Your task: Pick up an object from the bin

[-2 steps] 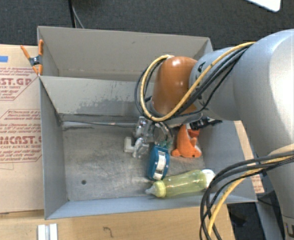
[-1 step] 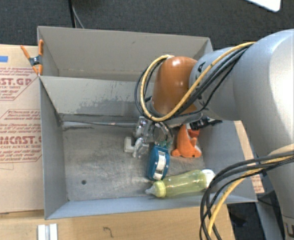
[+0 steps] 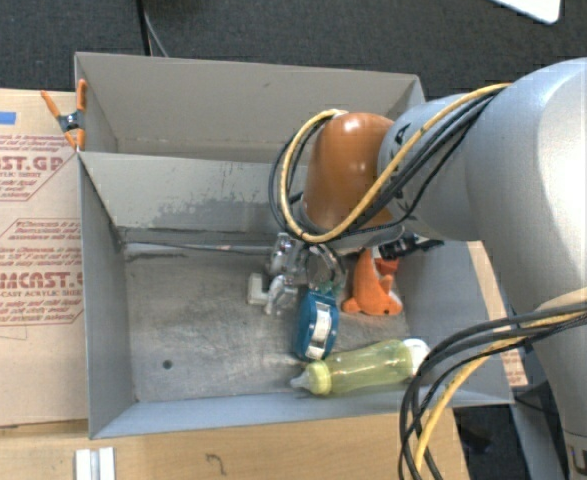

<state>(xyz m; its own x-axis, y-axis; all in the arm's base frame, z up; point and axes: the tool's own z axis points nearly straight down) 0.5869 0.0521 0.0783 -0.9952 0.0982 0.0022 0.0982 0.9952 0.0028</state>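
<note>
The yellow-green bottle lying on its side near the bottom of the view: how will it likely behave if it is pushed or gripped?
The bottle looks round and lies on its side, so a push across it would probably roll it. Its translucent body suggests light plastic that may give when squeezed. Its smooth sides might also slip.

A single camera looks steeply down into the grey metal bin from above, tipped a little to one side, near enough that the bin spans most of the view. The arm reaches in from three o'clock.
</note>
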